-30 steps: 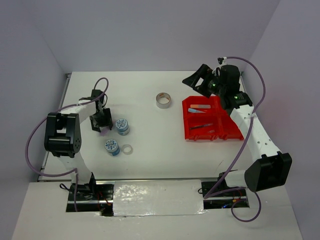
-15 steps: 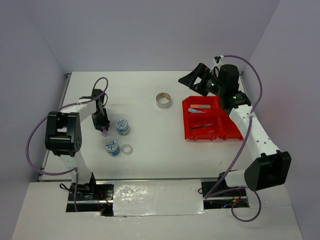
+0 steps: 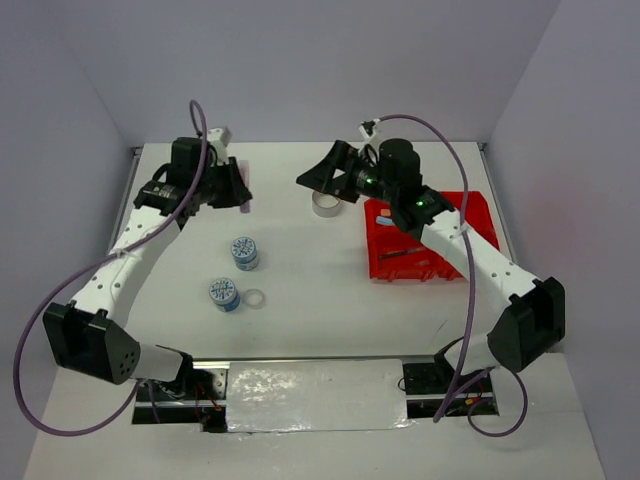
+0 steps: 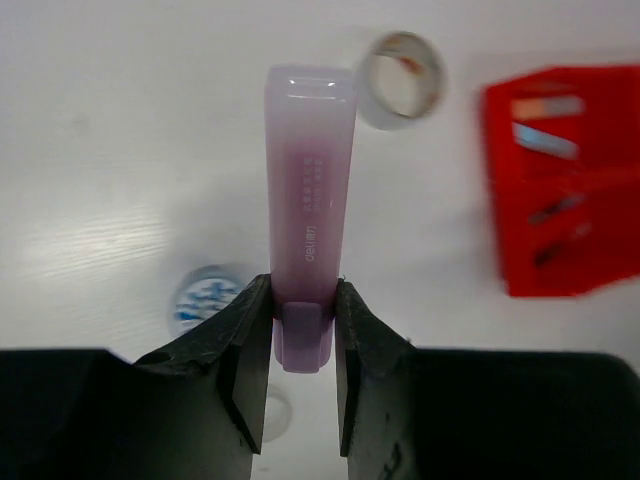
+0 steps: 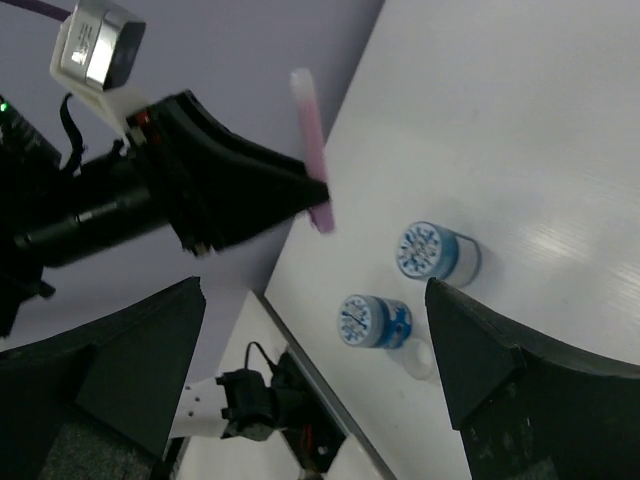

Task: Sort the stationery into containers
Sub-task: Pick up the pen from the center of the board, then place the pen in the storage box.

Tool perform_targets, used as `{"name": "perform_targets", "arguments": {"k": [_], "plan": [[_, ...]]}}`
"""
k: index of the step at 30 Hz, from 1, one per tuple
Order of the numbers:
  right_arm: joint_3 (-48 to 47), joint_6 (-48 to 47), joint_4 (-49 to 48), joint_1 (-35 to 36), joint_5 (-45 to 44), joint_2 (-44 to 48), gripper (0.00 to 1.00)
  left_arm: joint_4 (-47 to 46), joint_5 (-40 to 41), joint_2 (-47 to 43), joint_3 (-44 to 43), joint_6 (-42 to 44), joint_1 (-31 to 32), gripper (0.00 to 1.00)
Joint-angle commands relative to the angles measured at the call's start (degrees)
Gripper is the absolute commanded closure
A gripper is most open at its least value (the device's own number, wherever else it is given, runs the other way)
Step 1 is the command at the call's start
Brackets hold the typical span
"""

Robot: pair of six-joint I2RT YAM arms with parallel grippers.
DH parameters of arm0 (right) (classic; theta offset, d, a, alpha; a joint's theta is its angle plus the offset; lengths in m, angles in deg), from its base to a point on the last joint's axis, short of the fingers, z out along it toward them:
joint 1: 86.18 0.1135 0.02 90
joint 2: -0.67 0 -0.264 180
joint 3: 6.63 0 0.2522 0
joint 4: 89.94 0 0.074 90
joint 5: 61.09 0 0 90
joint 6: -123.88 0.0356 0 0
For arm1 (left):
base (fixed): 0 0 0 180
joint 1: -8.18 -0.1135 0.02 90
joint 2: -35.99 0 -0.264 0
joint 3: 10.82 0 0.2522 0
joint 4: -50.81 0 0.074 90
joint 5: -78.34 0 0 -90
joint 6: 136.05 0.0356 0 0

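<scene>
My left gripper is shut on the lower end of a lilac marker, held up in the air over the back left of the table. From above, that gripper hangs left of the grey tape roll. My right gripper stands open and empty just above that roll. Two blue-white jars and a small clear tape ring lie on the table at front left. The red bin tray sits to the right, with a light-blue marker and pens in its compartments.
The right wrist view looks across at the left gripper with the lilac marker, and down on both blue-white jars. Purple walls close in the table at the back and sides.
My left gripper closed on the lilac marker, lifted it off the table and carried it back and to the right. My right arm swung left from above the red tray to above the grey roll.
</scene>
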Motion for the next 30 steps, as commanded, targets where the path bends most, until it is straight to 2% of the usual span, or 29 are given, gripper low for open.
{"name": "perform_targets", "arguments": {"k": [1, 3, 5, 8, 15, 17, 18, 19, 21, 22, 24, 25, 26, 28, 29, 30], "plan": [[-3.8, 5.0, -9.8, 3.5, -5.6, -2.0, 0.03, -3.4, -11.8, -0.8, -0.1, 1.5, 7.0, 1.0], [-6.4, 4.9, -10.3, 4.6, -6.9, -4.7, 0.13, -6.4, -16.3, -1.0, -0.1, 1.0, 11.1, 1.0], [-9.6, 3.8, -7.2, 6.2, -8.5, -6.2, 0.19, -10.2, -17.8, -1.8, 0.6, -0.5, 13.0, 1.0], [-9.5, 2.8, -7.3, 7.4, -9.5, -6.9, 0.27, -12.5, -19.6, -2.3, 1.0, -2.4, 14.6, 1.0], [-6.4, 0.6, -5.1, 8.5, -13.5, -4.2, 0.28, -13.3, -19.7, -3.1, 0.3, -2.8, 14.8, 1.0], [-5.8, -0.5, -4.0, 8.9, -14.1, -3.5, 0.34, -12.9, -19.5, -2.8, 0.0, -2.7, 14.8, 1.0], [-5.7, -0.7, -3.8, 8.9, -14.0, -3.3, 0.39, -12.7, -19.0, -2.9, 0.0, -2.6, 14.8, 1.0], [-5.2, -0.8, -3.5, 9.0, -13.3, -3.2, 0.5, -12.6, -17.8, -3.0, -0.1, -2.7, 14.8, 1.0], [-4.8, -0.6, -3.3, 9.6, -12.7, -3.3, 0.57, -12.7, -17.3, -3.1, -0.3, -2.7, 14.8, 1.0], [-4.2, -0.5, -3.1, 9.8, -12.5, -3.4, 0.66, -12.8, -17.1, -3.0, -0.8, -2.8, 14.8, 1.0], [-3.5, 0.2, -3.1, 10.0, -11.8, -3.7, 0.75, -12.9, -17.5, -2.7, -1.5, -2.9, 14.8, 1.0], [-3.1, 0.5, -3.2, 9.9, -11.5, -3.8, 0.95, -12.9, -17.6, -2.6, -1.7, -2.9, 14.8, 1.0], [-3.2, 0.7, -2.8, 9.9, -11.2, -4.2, 1.0, -12.7, -17.6, -2.4, -2.1, -2.8, 14.8, 0.99], [-3.7, 1.7, -1.5, 8.1, -9.9, -4.8, 1.0, -12.1, -17.5, -2.1, -2.8, -2.1, 14.8, 0.77], [-3.5, 3.6, -0.7, 5.7, -11.2, -4.5, 1.0, -10.8, -15.2, -2.1, -3.3, -2.1, 14.8, 0.4], [-2.1, 5.1, 1.6, 4.1, -13.1, -3.9, 1.0, -9.7, -13.3, -2.0, -3.8, -2.3, 14.8, 0.18]]}}
